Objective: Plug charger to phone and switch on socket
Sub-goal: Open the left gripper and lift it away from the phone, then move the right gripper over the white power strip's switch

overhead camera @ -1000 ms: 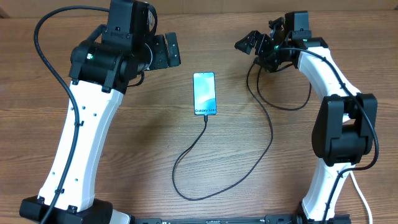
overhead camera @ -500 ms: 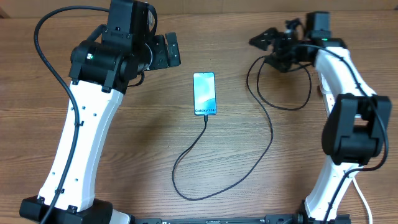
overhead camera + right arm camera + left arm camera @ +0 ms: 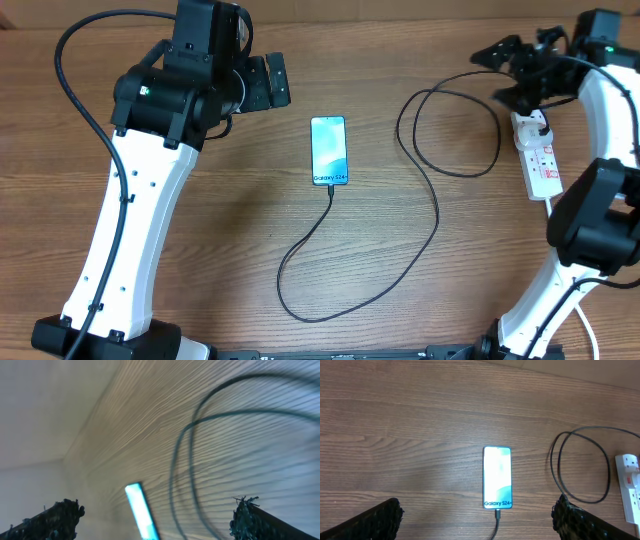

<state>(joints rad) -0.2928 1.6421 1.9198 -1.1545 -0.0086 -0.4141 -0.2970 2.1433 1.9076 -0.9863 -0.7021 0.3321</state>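
Note:
The phone [image 3: 329, 150] lies screen up at the table's middle, its screen lit; it also shows in the left wrist view [image 3: 497, 477] and the right wrist view [image 3: 141, 510]. The charger's black cable [image 3: 437, 215] has its tip in the phone's near end, loops across the table, and ends in a white plug head [image 3: 530, 123] seated at the far end of the socket strip [image 3: 543, 165]. My right gripper [image 3: 512, 70] hovers open and empty just beyond the strip's far end. My left gripper [image 3: 268, 82] is open and empty, raised left of the phone.
The cable makes a double loop [image 3: 585, 467] between the phone and the strip [image 3: 630, 485]. A long slack loop [image 3: 300, 305] runs toward the table's near edge. The strip's white cord [image 3: 580, 315] trails off near the right arm's base.
My right arm has swung right, from behind the cable loop to the far right edge. The strip and plug head, hidden under it before, now show. The left arm has not moved.

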